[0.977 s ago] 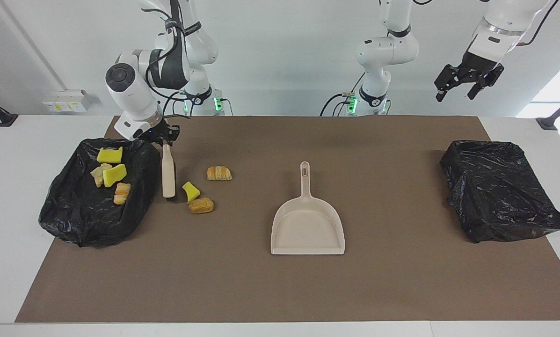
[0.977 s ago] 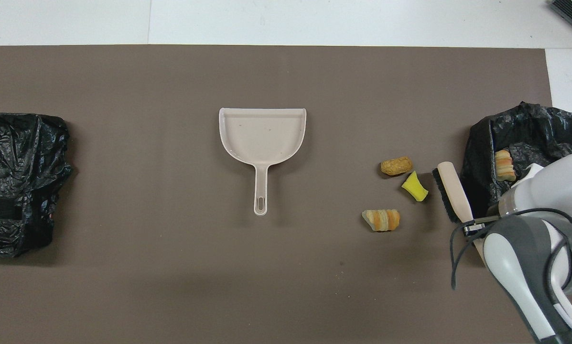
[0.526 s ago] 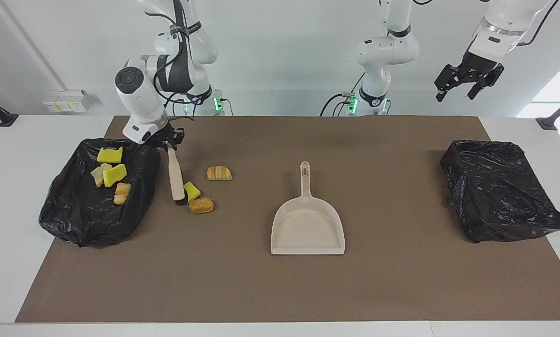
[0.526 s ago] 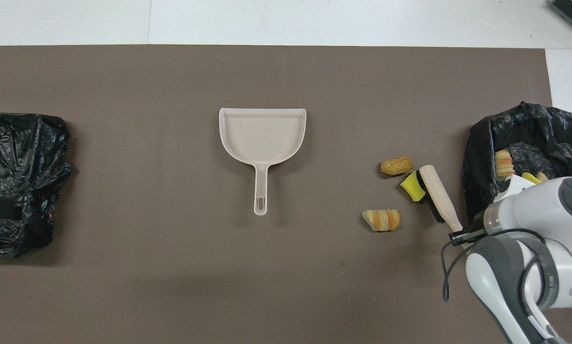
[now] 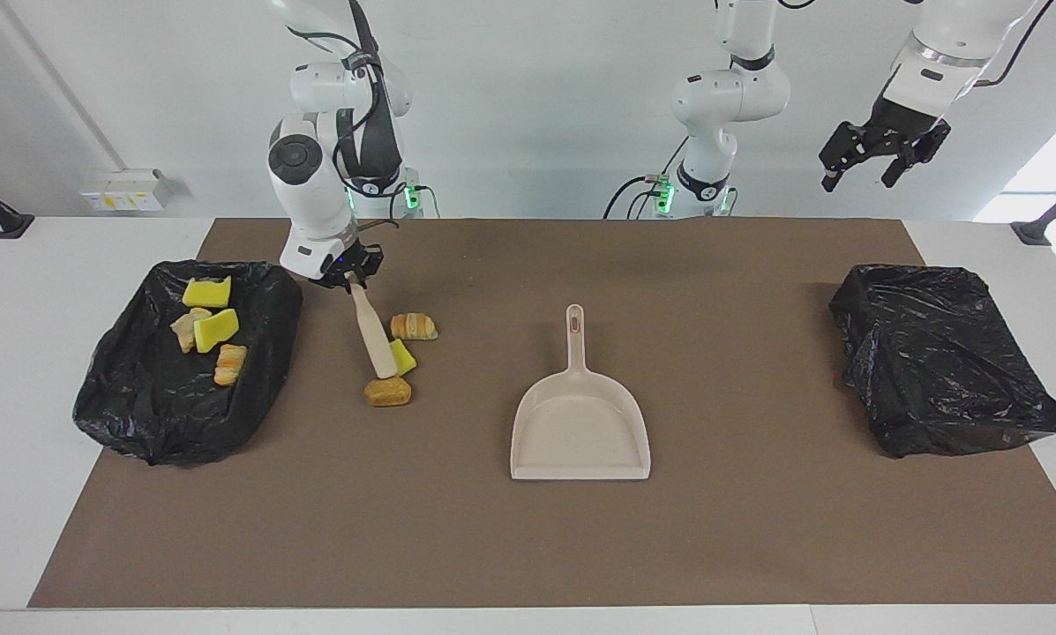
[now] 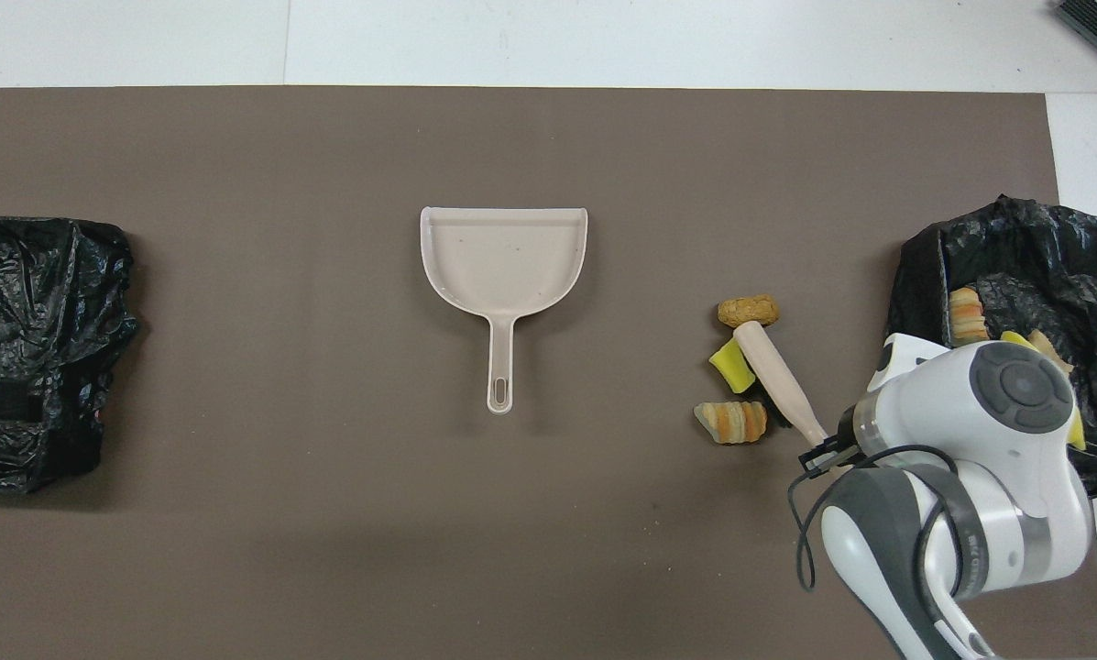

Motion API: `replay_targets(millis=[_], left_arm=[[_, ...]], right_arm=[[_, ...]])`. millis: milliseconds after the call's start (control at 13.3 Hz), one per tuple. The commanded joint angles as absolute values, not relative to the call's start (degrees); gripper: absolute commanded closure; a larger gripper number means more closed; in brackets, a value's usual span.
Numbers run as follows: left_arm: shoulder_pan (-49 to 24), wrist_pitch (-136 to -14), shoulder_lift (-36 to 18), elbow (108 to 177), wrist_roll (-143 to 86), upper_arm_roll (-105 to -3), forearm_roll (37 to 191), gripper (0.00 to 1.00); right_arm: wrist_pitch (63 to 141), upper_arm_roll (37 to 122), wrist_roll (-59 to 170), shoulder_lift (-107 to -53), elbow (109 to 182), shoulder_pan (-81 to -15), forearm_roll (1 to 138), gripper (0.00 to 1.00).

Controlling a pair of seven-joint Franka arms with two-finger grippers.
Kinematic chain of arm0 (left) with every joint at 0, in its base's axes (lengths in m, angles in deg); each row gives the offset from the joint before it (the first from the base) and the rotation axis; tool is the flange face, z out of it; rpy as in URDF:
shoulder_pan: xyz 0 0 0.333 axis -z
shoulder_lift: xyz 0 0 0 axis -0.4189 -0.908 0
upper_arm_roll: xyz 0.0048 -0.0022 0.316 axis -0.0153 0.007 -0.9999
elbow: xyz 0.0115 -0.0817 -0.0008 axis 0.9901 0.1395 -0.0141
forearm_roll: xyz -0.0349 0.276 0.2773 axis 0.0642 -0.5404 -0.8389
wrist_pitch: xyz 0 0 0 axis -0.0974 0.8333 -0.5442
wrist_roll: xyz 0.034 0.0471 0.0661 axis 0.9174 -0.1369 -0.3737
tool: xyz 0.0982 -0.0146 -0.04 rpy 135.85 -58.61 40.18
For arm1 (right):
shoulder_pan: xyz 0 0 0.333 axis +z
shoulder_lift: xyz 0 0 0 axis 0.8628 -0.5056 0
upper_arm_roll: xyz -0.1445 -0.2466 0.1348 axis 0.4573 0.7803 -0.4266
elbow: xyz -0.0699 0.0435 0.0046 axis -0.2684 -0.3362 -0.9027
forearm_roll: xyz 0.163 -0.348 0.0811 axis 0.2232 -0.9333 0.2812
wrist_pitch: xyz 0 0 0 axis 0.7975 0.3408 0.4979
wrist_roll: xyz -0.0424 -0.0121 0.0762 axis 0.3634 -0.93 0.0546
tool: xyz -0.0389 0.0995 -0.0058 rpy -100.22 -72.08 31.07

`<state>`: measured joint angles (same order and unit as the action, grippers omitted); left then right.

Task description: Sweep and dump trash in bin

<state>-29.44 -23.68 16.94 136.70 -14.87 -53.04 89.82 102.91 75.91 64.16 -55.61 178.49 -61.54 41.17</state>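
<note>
- Reading the tabletop [image 5: 16, 370] as a clock from the overhead view, twelve pointing away from the robots and the dustpan [image 5: 580, 423] [image 6: 502, 252] at the centre.
- The dustpan is smooth beige plastic, a shallow scoop with a thin slotted handle pointing to six o'clock, lying flat on the matte brown mat [image 5: 528, 547] [image 6: 236, 550].
- The loose trash sits between three and four o'clock, three bits bunched round the brush [image 5: 373, 331] [image 6: 777, 376].
- A rough golden-brown lump [image 5: 387, 392] [image 6: 748, 311] touches the brush tip at its twelve o'clock.
- A porous yellow sponge chunk [image 5: 402, 357] [image 6: 731, 369] is pressed against the brush head at its nine o'clock.
- A striped, ridged bread roll [image 5: 414, 326] [image 6: 731, 422] lies just beside the handle, at about seven.
- The right claw [image 5: 351, 275] [image 6: 823, 449] is clamped tight on the end of the rounded beige handle; the brush slants down, its black bristles on the mat.
- At three o'clock, a bin [image 5: 183, 414] [image 6: 1015, 238] lined with crinkly, glossy black plastic holds more yellow sponge and bread bits.
- At nine o'clock, a second bin [image 5: 942, 362] [image 6: 35, 348] is draped in the same black film.
- The left claw [image 5: 880, 163] hangs high over the left arm's end of the tabletop, fingers spread, holding nothing.
</note>
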Motion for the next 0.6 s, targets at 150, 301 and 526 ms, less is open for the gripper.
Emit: replay_targets(millis=[150, 301, 526], left_arm=[[-30.0, -22.8, 17.5, 136.6, -14.4, -52.6, 89.0, 0.0], [-30.0, -22.8, 17.5, 136.6, -14.4, -52.6, 89.0, 0.0], [-30.0, -22.8, 17.5, 136.6, -14.7, -52.6, 89.0, 0.0]], right_arm=[[99.1, 76.0, 67.2, -57.6, 174.4, -60.6, 46.1, 1.0], [95.6, 76.2, 67.5, -57.7, 170.7, -62.8, 45.4, 1.0], [96.0, 76.4, 67.2, -57.9, 168.7, -66.2, 43.4, 1.0]])
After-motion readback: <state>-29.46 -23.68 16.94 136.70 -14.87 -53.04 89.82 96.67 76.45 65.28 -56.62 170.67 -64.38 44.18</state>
